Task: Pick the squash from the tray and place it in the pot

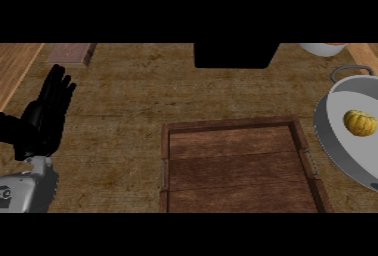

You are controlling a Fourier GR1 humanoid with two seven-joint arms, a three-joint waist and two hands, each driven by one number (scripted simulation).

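Fingers straight and pointing up, the left hand (46, 117) rested open at the view's left edge, holding nothing, its grey forearm coming in from the lower left corner. It looked parked, not reaching. Right hand showed nowhere, so its state could not be told.

Right of the left hand, across a stretch of bare surface (118, 100), sat the wooden tray (240, 170), with nothing visible in it. Up and right of the hand, a dark block (236, 55) stood at the far edge. A brown slab (71, 52) lay just above the hand's fingertips.

Far right of the hand, well apart from it, the pot (336, 145) sat beside the tray's right rail, partly cut off by the frame, one handle (347, 72) on its far side. The squash (360, 123), yellow and ribbed, lay inside the pot, on its floor. A white cup-like item (323, 48) showed beyond the pot, mostly cropped.

Judgement: place step looked done, since the squash was already in the pot and off the tray. Task seemed at or near its end. Next move probably called for nothing beyond keeping the arms clear of the pot; no grasp needed.
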